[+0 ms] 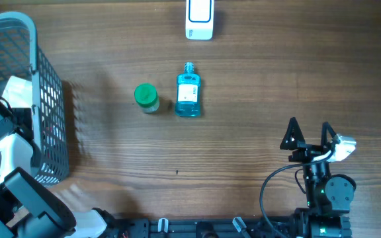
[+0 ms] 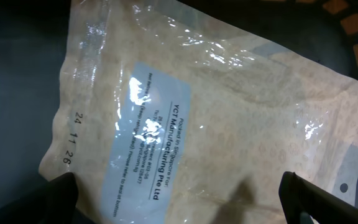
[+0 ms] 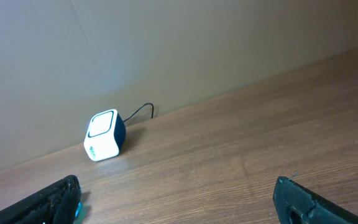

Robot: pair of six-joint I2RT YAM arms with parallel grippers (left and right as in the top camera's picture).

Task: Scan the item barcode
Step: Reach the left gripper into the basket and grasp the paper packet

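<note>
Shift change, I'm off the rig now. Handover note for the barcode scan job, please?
Left gripper: open, over a clear labelled pouch, apparently inside the basket; nothing gripped.
Right gripper: open, empty, near the table's front edge.
Scanner at the far edge; blue bottle and green-capped jar mid-table.
Done: nothing picked up.
Left: grasp an item, show its barcode to the scanner.

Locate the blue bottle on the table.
Overhead, the clear blue plastic bottle lies mid-table, right of the green-lidded jar, with the white boxy scanner beyond it.
</note>
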